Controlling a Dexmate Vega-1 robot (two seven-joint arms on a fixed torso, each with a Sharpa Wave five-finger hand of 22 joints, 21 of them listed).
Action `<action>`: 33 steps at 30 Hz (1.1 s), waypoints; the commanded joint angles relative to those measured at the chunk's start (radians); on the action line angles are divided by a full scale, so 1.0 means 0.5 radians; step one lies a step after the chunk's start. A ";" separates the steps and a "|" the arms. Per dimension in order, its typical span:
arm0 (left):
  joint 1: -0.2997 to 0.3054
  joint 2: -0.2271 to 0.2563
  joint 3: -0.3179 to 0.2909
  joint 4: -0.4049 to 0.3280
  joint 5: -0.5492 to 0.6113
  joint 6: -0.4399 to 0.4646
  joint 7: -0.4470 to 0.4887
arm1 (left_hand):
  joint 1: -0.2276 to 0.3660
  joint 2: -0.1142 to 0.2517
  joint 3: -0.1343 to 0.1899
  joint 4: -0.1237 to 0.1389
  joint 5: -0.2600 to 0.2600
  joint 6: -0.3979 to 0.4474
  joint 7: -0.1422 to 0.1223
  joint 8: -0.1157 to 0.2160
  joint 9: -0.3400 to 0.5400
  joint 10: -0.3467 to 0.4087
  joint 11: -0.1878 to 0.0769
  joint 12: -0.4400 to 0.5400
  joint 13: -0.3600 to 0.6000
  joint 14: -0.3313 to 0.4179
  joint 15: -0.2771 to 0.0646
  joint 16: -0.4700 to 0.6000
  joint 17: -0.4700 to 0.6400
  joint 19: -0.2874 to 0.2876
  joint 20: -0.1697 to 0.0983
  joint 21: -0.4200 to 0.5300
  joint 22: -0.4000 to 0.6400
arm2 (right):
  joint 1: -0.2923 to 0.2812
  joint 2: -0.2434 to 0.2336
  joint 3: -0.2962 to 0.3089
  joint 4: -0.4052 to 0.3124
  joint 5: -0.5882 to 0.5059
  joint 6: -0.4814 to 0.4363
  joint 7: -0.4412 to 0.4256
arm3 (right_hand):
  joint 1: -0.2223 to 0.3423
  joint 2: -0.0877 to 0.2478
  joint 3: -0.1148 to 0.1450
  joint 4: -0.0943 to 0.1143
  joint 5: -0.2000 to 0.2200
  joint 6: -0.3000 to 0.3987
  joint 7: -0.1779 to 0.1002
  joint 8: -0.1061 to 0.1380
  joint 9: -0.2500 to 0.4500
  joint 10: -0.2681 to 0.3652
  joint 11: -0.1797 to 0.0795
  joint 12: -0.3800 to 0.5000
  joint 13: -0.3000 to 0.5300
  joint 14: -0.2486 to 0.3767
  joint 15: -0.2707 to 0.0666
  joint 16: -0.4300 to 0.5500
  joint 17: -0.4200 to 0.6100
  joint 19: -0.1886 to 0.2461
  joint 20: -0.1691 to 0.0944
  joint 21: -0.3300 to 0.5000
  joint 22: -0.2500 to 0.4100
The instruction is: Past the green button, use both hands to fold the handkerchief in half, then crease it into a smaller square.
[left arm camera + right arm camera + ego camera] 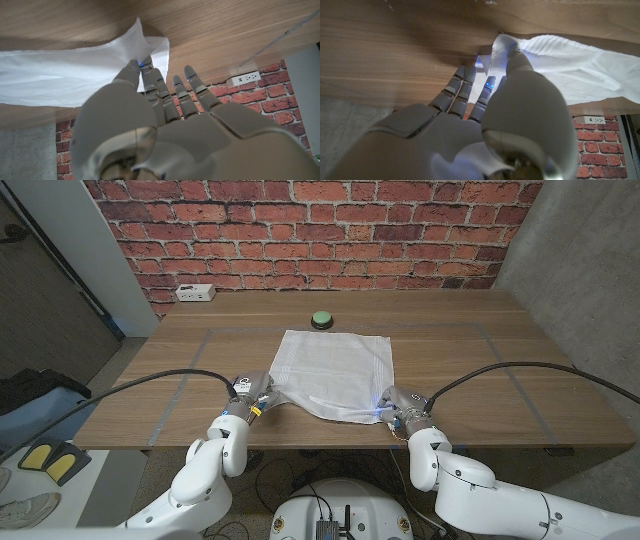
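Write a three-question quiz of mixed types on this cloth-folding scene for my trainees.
1. True or false: the handkerchief is already folded into a small square.
2. The green button sits: A) beyond the cloth's far edge, B) on the cloth, C) beside the left hand.
3. Fill in: the right hand pinches a near ____ of the cloth.

Key: 1 false; 2 A; 3 corner.

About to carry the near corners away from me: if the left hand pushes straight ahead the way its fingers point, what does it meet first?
Probably only the handkerchief itself, whose corner the left hand already pinches. Beyond it lies bare table; the green button sits off toward the centre, though depth is unclear.
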 commanded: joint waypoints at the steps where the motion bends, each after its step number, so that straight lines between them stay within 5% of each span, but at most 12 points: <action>1: -0.078 0.128 0.078 -0.052 -0.114 0.119 0.020 | 0.023 0.009 0.017 0.008 -0.001 -0.015 0.009 0.008 0.020 -0.024 0.007 -0.020 0.009 -0.020 -0.178 -0.018 0.010 -0.001 0.003 0.014 0.008 | -0.382 -0.045 0.456 0.017 0.145 0.443 -0.197 | -0.030 0.031 0.004 0.020 -0.006 0.001 0.016 -0.018 -0.024 0.046 0.015 0.017 -0.009 0.045 -0.247 0.003 -0.008 0.017 0.019 0.020 -0.001; 11: -0.047 0.244 0.012 -0.191 -0.274 0.148 0.074 | 0.028 0.032 0.035 0.018 0.003 -0.038 0.004 0.033 0.064 -0.091 0.010 -0.056 0.015 -0.081 -0.138 -0.033 0.023 -0.030 0.003 0.023 0.011 | -0.651 -0.037 0.730 0.010 0.180 0.688 -0.349 | -0.036 0.050 0.022 0.023 -0.015 0.023 0.056 -0.048 -0.072 0.082 0.064 0.016 -0.035 0.063 -0.220 0.011 -0.015 0.001 0.068 0.023 -0.008; 33: 0.196 0.449 -0.247 -0.400 -0.596 -0.028 0.427 | 0.069 -0.036 0.089 -0.018 0.016 0.045 0.046 0.130 0.138 -0.141 0.035 -0.092 0.019 -0.094 -0.139 -0.040 0.021 -0.038 -0.013 0.060 0.011 | -0.846 -0.006 0.865 -0.113 -0.039 0.658 -0.432 | -0.027 0.044 0.063 0.001 -0.033 0.068 0.078 -0.089 -0.147 0.088 0.085 -0.011 -0.078 0.072 -0.199 -0.022 -0.065 -0.024 0.118 0.027 -0.022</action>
